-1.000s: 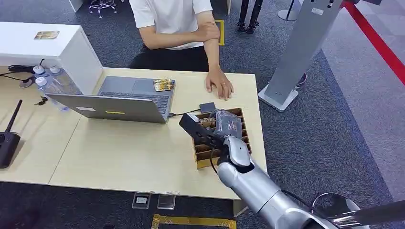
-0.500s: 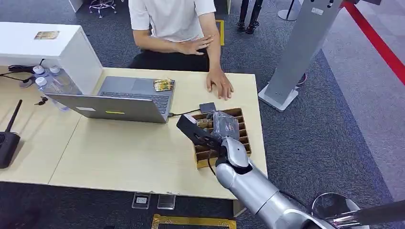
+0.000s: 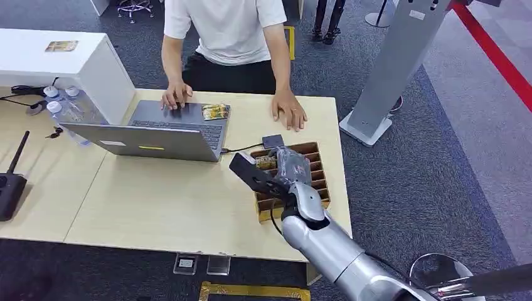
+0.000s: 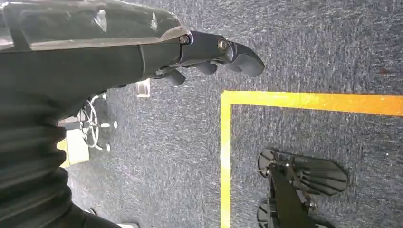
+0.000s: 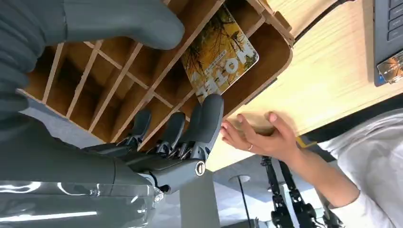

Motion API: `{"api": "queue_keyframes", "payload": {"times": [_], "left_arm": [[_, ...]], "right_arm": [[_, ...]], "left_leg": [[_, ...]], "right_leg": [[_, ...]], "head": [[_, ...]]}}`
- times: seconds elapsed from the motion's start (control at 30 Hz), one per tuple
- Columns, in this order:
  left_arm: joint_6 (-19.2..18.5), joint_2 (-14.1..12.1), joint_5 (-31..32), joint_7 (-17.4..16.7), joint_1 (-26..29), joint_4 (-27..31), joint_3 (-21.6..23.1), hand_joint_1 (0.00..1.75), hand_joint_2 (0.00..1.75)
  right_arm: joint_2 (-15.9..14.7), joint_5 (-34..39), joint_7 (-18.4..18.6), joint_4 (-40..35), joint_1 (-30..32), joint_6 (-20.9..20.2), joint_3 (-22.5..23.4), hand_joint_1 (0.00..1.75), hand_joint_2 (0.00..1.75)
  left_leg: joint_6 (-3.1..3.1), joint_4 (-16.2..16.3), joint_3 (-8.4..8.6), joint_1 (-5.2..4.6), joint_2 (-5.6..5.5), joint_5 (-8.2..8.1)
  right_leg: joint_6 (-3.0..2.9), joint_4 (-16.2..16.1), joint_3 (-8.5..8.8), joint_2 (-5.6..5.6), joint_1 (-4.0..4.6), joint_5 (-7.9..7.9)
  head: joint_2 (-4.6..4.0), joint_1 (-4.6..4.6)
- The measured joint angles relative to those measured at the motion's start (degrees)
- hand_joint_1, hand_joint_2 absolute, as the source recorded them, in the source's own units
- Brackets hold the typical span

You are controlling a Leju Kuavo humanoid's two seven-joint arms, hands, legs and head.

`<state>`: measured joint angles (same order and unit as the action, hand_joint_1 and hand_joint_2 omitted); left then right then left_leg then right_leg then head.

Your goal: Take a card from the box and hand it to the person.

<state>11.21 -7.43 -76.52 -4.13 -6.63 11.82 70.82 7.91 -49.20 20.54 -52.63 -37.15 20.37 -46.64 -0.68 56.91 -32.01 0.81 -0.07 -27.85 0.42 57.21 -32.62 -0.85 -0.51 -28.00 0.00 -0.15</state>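
The right hand (image 3: 290, 164) hangs over the wooden divided box (image 3: 317, 177), which sits on the desk (image 3: 157, 207) near its right edge, towards the far corner where the person (image 3: 219, 31) sits; the placing suits the job, since the box is within the robot's reach and close to the person's hand (image 3: 290, 116) resting flat on the desk just beyond it; in the right wrist view the hand (image 5: 161, 118) is released, thumb on one side of the compartments and the dark fingers (image 5: 209, 116) spread on the other, nothing between them; the fingertips lie at the box's outer wall, near the card (image 5: 221, 52) but not on it, as far as can be told; the card, yellow and brown with a printed picture and white lettering, lies tilted in the end compartment (image 5: 247, 35), the one nearest the person, leaning against a divider so that one edge stands up where fingers could catch it; I judge the step in hand to be the reach, with the grasp not yet made; the next move calls for closing thumb and fingers across that raised edge without jamming on the thin partitions; the person's other hand (image 3: 175, 95) rests on the laptop (image 3: 157, 128) at the desk's far edge, where a second small card (image 3: 215, 111) lies on the palm rest; the left hand (image 4: 209, 52) hangs over blue carpet with a yellow floor line (image 4: 228, 156), fingers open and nearly straight and holding nothing.
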Motion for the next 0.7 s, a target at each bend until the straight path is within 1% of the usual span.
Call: {"api": "queue_keyframes", "payload": {"times": [0.27, 0.33, 0.37, 0.7], "left_arm": [[-0.11, 0.09, -0.09, 0.15, -0.02, 0.0, 0.02, 0.0, 1.75], [-0.2, 0.11, -0.11, 0.15, 0.0, 0.0, 0.02, 0.0, 1.75], [-0.2, 0.13, -0.11, 0.13, 0.0, 0.0, 0.02, 0.0, 1.75], [-0.2, 0.17, -0.24, 0.22, -0.01, 0.0, 0.02, 0.0, 1.75]], "right_arm": [[0.39, -0.07, -0.15, 0.35, -0.61, 0.0, -0.04, 0.75, 1.75], [0.39, -0.07, -0.13, 0.33, -0.84, -0.09, -0.04, 0.73, 1.75], [0.39, -0.09, -0.11, 0.31, -0.89, -0.13, -0.04, 0.7, 1.75], [0.98, 0.04, -0.28, 0.24, -1.17, -0.41, -0.09, 0.72, 1.75]], "left_leg": [[0.0, 0.0, 0.0, 0.0, 0.0, 0.0], [0.0, 0.0, 0.0, 0.0, 0.0, 0.0], [0.0, 0.0, 0.0, 0.0, 0.0, 0.0], [0.0, 0.0, 0.0, 0.0, 0.0, 0.0]], "right_leg": [[0.0, 0.0, 0.01, 0.0, 0.0, 0.0], [0.0, 0.0, 0.01, 0.0, 0.0, 0.0], [0.0, 0.0, 0.01, 0.0, 0.0, 0.0], [0.0, 0.0, 0.0, 0.0, 0.0, 0.0]], "head": [[0.0, 0.0], [0.0, 0.0], [0.0, 0.0], [0.0, -0.04]]}}
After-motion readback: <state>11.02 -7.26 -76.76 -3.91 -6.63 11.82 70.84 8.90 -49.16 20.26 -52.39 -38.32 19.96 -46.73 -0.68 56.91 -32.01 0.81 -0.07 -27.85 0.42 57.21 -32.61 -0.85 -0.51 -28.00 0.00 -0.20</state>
